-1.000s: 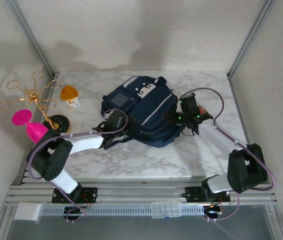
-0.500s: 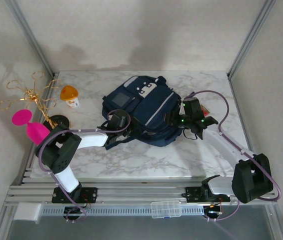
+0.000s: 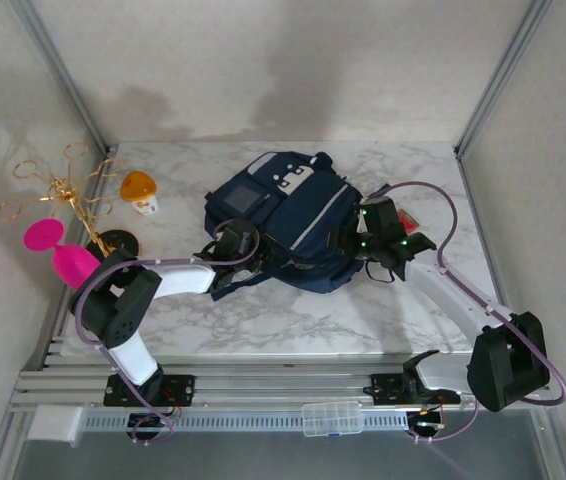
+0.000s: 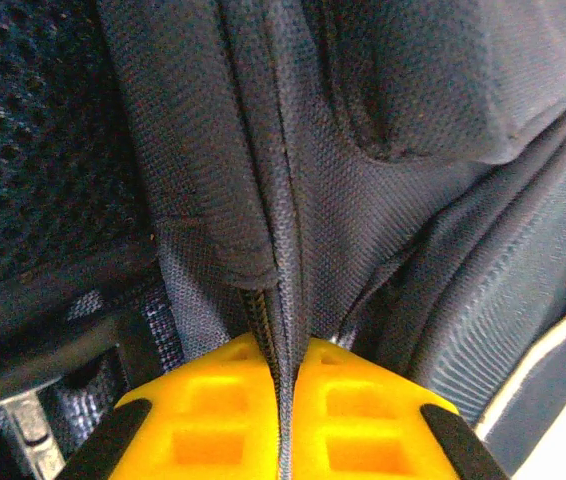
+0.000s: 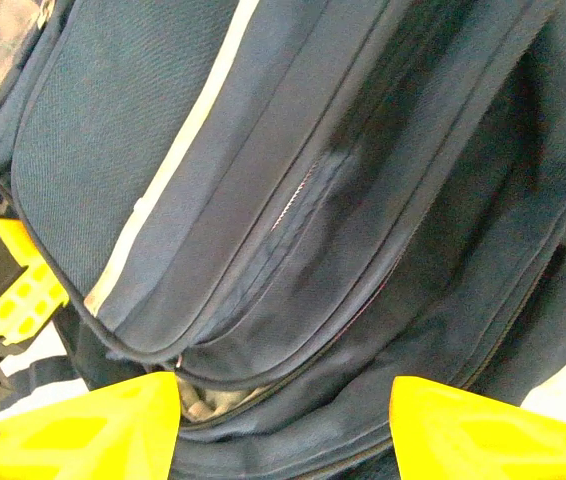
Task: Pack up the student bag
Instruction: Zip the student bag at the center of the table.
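Note:
The student bag [image 3: 283, 215], a large navy-blue backpack with a grey-white stripe, lies flat mid-table, and its fabric fills the left wrist view [image 4: 383, 200] and the right wrist view [image 5: 293, 200]. My left gripper [image 3: 238, 243] is at the bag's near-left edge, shut on a zipper seam of the bag [image 4: 281, 400], pinched between its yellow pads. My right gripper [image 3: 353, 240] stands open at the bag's right side, its yellow fingers [image 5: 83, 430] spread over a partly unzipped slot [image 5: 213, 395] with something pale inside.
An orange-capped cup [image 3: 140, 192] stands at the back left. A gold wire stand [image 3: 68, 200] on a dark base and a pink object [image 3: 58, 250] occupy the left edge. A reddish item [image 3: 408, 222] lies behind the right gripper. Frame posts rise at the back corners.
The right arm has shifted a little and its gripper stayed by the bag. The left gripper shifted slightly right along the bag's edge, then closed.

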You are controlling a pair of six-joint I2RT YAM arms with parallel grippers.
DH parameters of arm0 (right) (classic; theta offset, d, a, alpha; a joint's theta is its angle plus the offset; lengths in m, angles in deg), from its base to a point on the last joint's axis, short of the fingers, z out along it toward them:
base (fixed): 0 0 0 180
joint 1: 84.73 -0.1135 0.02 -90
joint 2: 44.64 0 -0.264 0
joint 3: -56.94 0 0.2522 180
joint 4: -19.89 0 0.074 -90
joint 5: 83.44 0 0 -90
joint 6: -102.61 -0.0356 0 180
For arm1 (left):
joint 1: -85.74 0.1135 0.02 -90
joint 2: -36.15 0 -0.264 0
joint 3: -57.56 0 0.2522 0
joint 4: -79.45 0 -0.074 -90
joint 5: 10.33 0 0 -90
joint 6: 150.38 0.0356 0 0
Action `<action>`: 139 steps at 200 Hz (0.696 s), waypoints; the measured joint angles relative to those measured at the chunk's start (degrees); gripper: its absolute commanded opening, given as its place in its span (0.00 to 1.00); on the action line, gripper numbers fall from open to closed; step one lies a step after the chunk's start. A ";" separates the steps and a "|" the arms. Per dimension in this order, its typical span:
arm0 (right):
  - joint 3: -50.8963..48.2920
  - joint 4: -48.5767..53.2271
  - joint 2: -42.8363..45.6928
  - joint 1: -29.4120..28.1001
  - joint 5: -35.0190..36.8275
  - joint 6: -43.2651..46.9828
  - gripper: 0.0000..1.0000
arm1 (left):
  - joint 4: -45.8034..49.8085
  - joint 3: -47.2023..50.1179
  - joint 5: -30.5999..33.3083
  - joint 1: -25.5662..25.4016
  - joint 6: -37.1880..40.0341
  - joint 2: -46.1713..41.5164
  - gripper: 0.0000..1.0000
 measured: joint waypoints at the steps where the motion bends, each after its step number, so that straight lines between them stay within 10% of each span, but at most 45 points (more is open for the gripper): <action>1: 0.13 0.13 0.00 -0.31 0.24 -0.20 0.57 | 0.09 0.00 0.00 0.00 -0.09 -0.15 0.00; 76: 7.19 2.19 -6.91 -22.08 10.67 -16.57 0.42 | 1.95 0.00 0.90 -0.83 -3.10 -5.88 0.00; 139: 9.01 -1.64 -18.53 -27.96 20.11 -30.16 0.38 | 2.19 0.42 1.11 -1.44 -4.92 -7.19 0.00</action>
